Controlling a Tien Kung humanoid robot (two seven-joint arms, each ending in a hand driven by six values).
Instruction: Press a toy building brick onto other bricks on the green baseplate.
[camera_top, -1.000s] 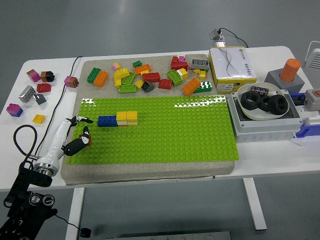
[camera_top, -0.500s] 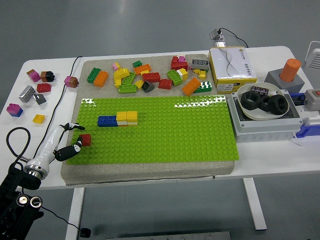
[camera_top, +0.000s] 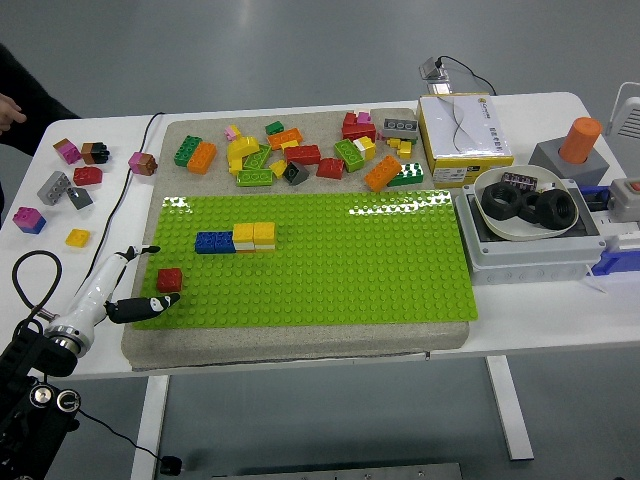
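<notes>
The green baseplate lies on a grey mat in the middle of the table. A row of blue, yellow and white bricks is pressed onto its left part. A small red brick sits alone on the plate near the left edge, in front of that row. My left hand comes in from the lower left on a white forearm. Its black fingers are spread, one above the red brick and one below it, and they hold nothing. My right arm does not show.
Several loose bricks lie in a pile behind the plate, and a few more to the left. A yellow-white box and a bowl with black rings stand at the right. A person's hand and dark sleeve show at the top left.
My left hand has let go of the red brick and drawn back to the lower left. The brick stays on the plate. A person's hand has come into view at the top left.
</notes>
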